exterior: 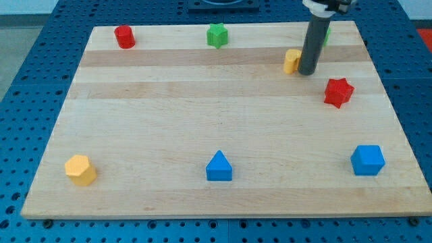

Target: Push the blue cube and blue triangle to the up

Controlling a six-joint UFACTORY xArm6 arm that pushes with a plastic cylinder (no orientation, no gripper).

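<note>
Landmark: the blue cube (368, 160), sitting near the bottom-right corner of the surface (169, 115).
Tool state: the tool is a plain rod with no jaws, so nothing is opening, closing or gripping; my tip (307, 71) is resting at surface height, carrying nothing.
Tool position: my tip is standing well above the blue cube and slightly to its left, just beside the yellow block (291, 61) near the top edge.
Blue triangle (219, 167): lying well to the left of the blue cube, at about the same height in the view.
Task status: both blue blocks are sitting near the bottom edge; by my judgement, neither push is begun.
Risk, approach: the red star (339, 92) is lying between my tip and the blue cube; a straight descent is likely knocking it.
Risk, contact: the yellow block is possibly touching the rod; leaving leftward is likely dragging it.
Risk, push: an off-centre contact is likely spinning the blue cube sideways.
Risk, triangle: its sloped faces are likely deflecting my tip.
</note>
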